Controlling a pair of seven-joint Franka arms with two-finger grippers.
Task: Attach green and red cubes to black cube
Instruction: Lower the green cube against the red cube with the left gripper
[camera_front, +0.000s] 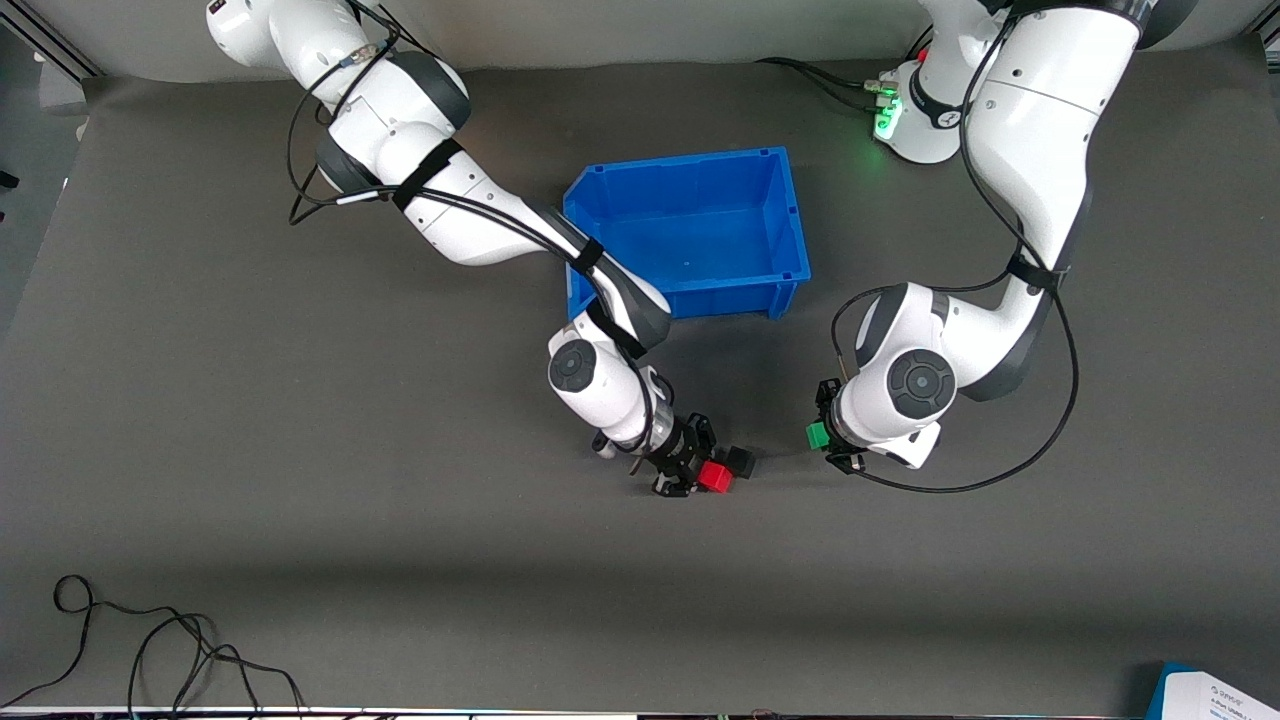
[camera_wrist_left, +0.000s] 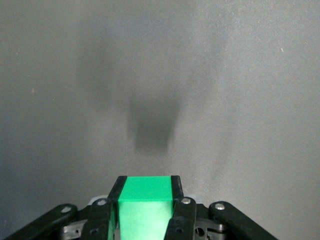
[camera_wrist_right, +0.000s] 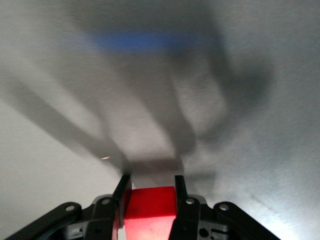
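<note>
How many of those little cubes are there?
3. The red cube is clamped in the right gripper, attached to the black cube. The green cube is clamped in the left gripper. Others could be hidden under the arms.

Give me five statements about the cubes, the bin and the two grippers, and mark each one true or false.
1. The left gripper holds the green cube between its jaws. True.
2. The right gripper is empty. False: its jaws are shut on the red cube.
3. The black cube lies inside the blue bin. False: it hangs over the table, nearer the front camera than the bin, attached to the red cube.
4. The green cube is already joined to the black cube. False: a clear gap of table separates them.
5. Nothing shows inside the blue bin. True.
</note>
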